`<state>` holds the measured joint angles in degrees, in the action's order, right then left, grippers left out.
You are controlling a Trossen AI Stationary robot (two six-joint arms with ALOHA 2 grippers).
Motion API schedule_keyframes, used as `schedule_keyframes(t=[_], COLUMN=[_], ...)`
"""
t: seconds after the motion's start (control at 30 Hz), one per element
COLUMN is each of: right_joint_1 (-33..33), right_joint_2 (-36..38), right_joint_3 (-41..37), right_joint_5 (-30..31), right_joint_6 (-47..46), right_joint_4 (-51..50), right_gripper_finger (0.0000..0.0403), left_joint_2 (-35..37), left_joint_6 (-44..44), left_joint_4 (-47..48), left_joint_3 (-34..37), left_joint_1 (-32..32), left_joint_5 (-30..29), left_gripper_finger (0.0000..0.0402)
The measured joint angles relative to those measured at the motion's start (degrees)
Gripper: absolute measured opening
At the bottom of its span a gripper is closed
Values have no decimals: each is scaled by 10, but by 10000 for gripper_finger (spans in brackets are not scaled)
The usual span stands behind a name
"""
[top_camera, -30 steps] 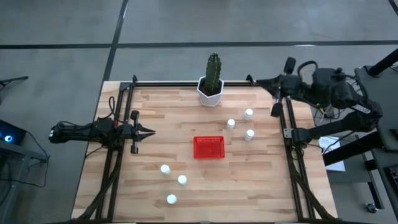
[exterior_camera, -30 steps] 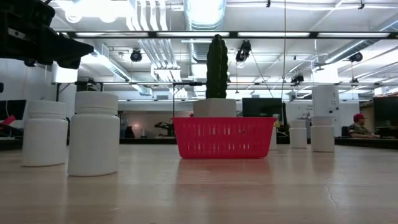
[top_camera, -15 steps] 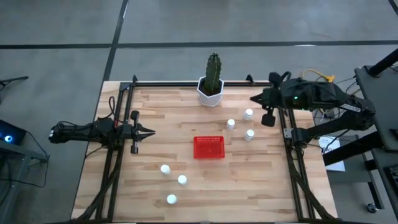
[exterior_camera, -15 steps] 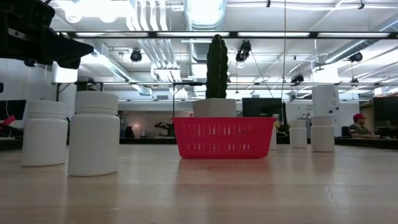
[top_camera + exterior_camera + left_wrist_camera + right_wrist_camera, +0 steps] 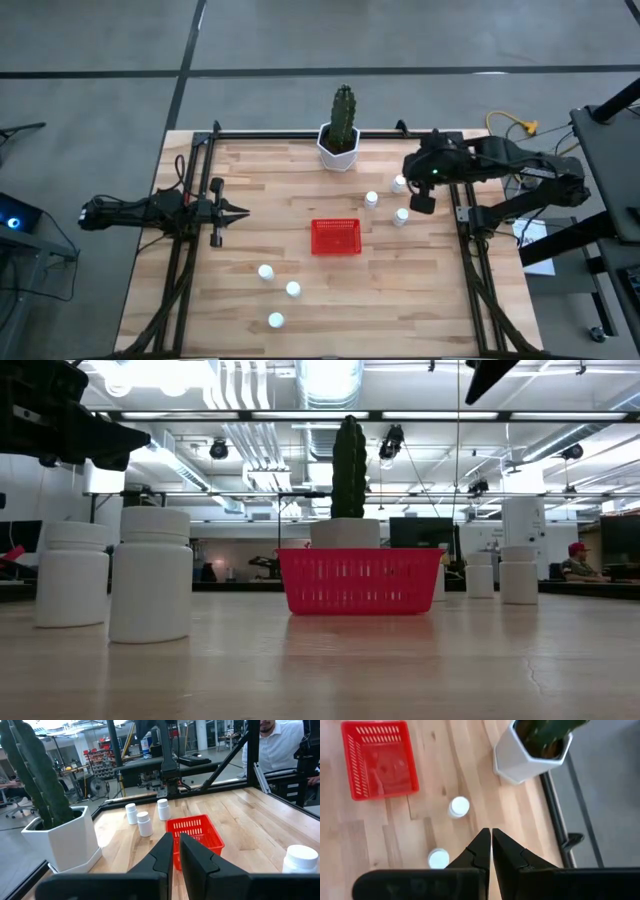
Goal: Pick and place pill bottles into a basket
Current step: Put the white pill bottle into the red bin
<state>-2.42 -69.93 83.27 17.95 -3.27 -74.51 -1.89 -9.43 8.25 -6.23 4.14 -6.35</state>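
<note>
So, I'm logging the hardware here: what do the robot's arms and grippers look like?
Both arms are dark, nearly black, jointed links. The left gripper and right gripper each end in two slim, tapered, matte black fingers. Black cabling runs along the right arm, with a yellow cable near its base.

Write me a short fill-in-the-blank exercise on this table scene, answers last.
1. The small red plastic mesh basket holds ____ bottles.
2. The number of small white capped pill bottles standing on the wooden table is ____.
3. The right tool, shut, hangs over the group of ____ bottles beside the white faceted cactus pot.

Answers: no; six; three
</note>
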Motion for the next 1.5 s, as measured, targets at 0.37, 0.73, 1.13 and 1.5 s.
schedule_keyframes(t=[0.37, 0.73, 1.13, 1.5], right_joint_1=[0, 0, 0, 0], right_joint_2=[-60, -45, 15, 17], right_joint_3=[-16, -127, -234, -276], right_joint_5=[-47, -71, -73, -75], right_joint_6=[-21, -24, -14, -12], right_joint_4=[-21, 0, 88, 127], right_gripper_finger=[9, 9, 9, 9], left_joint_2=[-15, -31, -31, -30], left_joint_6=[0, 0, 0, 0], left_joint_4=[0, -2, -2, -2], left_joint_3=[0, 0, 0, 0], left_joint_1=[0, 0, 0, 0], left_joint_5=[0, 0, 0, 0], left_gripper_finger=[15, 15, 15, 15])
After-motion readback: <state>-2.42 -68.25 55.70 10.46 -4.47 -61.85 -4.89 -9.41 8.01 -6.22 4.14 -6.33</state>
